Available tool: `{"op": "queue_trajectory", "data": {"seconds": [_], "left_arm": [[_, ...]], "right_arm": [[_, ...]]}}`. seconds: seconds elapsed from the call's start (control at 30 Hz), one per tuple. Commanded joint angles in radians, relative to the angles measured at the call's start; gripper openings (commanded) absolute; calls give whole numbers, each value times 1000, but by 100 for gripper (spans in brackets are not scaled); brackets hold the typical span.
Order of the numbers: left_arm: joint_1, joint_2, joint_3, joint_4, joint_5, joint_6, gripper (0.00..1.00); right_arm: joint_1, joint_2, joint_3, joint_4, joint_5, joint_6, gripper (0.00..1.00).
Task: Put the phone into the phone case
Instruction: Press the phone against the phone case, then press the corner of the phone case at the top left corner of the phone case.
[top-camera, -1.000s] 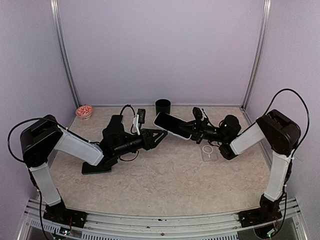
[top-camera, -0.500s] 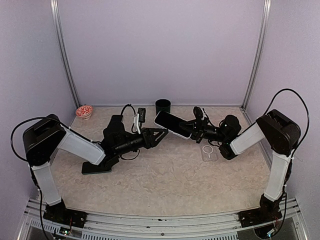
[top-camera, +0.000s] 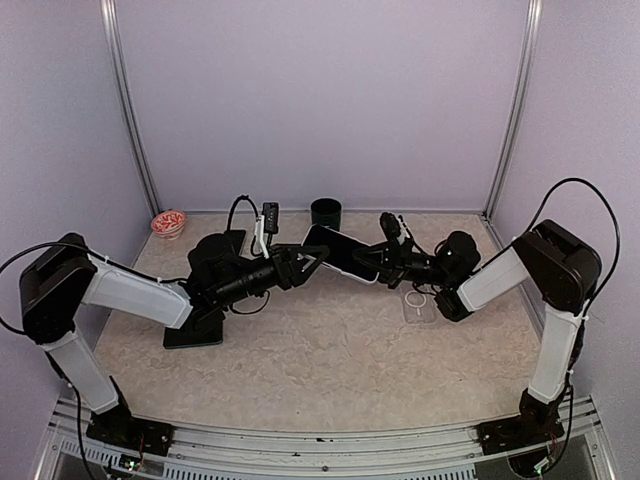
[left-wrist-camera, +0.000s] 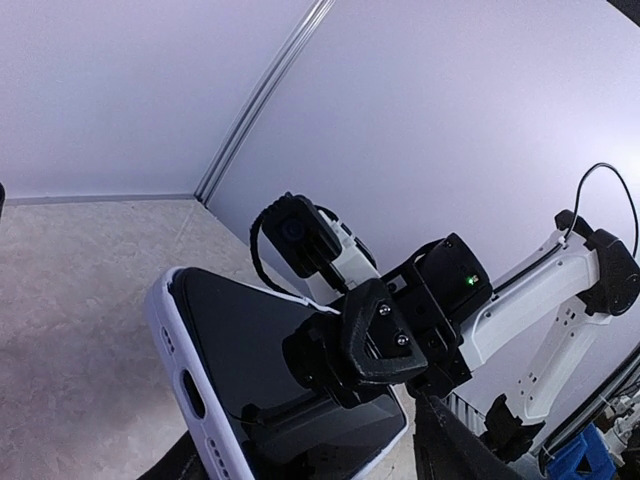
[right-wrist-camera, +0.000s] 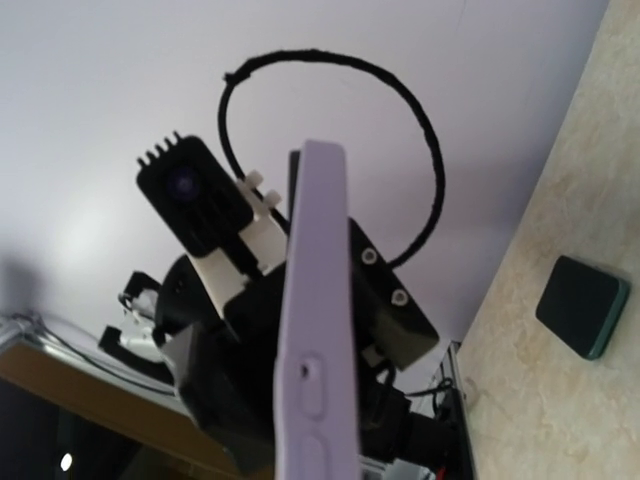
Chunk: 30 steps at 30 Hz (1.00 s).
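Since a second ago my left arm has risen a little. My left gripper (top-camera: 306, 262) now sits at the left end of the phone (top-camera: 335, 249), where before it hung a little short of it and lower.

From above, the phone is in the air over the table (top-camera: 330, 350), tilted. Its right end is clamped by my right gripper (top-camera: 372, 262), which is closed tight on it. The clear phone case (top-camera: 418, 303) lies flat on the table below my right forearm, apart from the phone. A dark cup (top-camera: 325, 212) stands by the back wall just behind the phone, and a small red-and-white bowl (top-camera: 168, 222) sits in the far left corner.

My left wrist camera shows the phone (left-wrist-camera: 250, 350) screen up, dark glass in a white frame. Its near short end lies between my own two fingers (left-wrist-camera: 445, 450), which stand apart, one on each side (whether they touch the frame I cannot tell). My right gripper (left-wrist-camera: 350, 345) pinches the far part, one finger flat on the glass.

My right wrist camera sees the phone (right-wrist-camera: 318, 300) edge-on, a pale strip with its side buttons running up the middle. My left gripper's black body spreads behind it on both sides.
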Motion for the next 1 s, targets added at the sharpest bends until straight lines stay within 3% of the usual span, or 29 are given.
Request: {"op": "queue_trajectory", "data": {"seconds": [0.0,0.3,0.43,0.63,0.83,0.97], "left_arm": [[2,-112,-5,58,-40,26,59],[19,-185,-89,-50,-78,48,75],[55,-236,-116,-100,-77,39,79],[124,-254,-98,-190,48,12,81],[145,-194,-60,-241,194,9,86],[144,-140,-63,-172,271,-21,89]], "right_arm": [[10,-23,-9,-142,-77,-84,1],[-19,-78,-4,-231,-98,-153,1],[-34,-129,34,-456,-122,-316,1],[-39,-215,127,-842,-131,-638,2],[-40,-247,165,-964,-166,-781,2],[-41,-258,171,-1019,-191,-849,2]]}}
